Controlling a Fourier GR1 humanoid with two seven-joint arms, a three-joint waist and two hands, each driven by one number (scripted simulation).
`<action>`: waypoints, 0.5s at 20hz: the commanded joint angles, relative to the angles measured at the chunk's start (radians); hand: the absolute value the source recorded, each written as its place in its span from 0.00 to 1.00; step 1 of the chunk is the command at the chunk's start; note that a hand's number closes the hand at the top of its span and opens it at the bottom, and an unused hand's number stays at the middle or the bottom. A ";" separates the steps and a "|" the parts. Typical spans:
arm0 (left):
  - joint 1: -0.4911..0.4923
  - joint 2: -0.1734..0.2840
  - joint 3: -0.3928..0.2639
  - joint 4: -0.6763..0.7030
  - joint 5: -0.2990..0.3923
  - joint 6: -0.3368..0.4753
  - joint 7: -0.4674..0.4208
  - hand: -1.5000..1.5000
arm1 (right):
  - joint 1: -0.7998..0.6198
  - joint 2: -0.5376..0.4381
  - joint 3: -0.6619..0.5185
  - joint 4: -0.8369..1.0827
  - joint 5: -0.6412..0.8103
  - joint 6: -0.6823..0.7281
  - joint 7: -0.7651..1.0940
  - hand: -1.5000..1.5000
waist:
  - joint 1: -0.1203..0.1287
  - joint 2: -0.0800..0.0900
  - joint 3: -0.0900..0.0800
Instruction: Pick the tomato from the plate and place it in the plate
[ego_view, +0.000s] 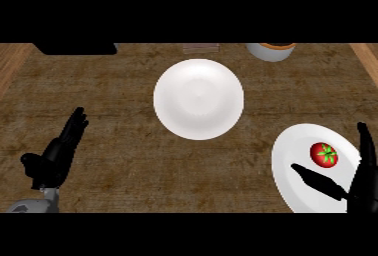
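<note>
Brown mottled table (111, 110); tomato (323, 154) on near-right plate (295, 165); second plate (198, 99) beyond; right robot hand (354, 185) released beside tomato; left robot hand (55, 157) released.

A kitchen: a brown wood-grain tabletop (133, 150) bearing white plates (198, 99) and a cup (270, 51).

Dim, even light; faint soft shadows.
</note>
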 joint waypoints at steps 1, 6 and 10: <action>0.011 0.001 0.006 0.011 -0.008 -0.009 -0.033 0.50 | 0.013 -0.122 -0.012 -0.056 0.075 0.180 0.241 0.00 | 0.008 0.002 -0.001; -0.012 -0.002 0.010 0.036 -0.006 -0.025 -0.019 0.50 | 0.002 -0.168 0.047 -0.242 0.125 0.400 0.546 0.00 | 0.009 0.001 0.000; -0.024 -0.001 0.040 0.062 -0.003 -0.050 -0.041 0.50 | 0.005 -0.147 0.022 -0.250 0.062 0.487 0.599 0.00 | 0.007 0.002 0.003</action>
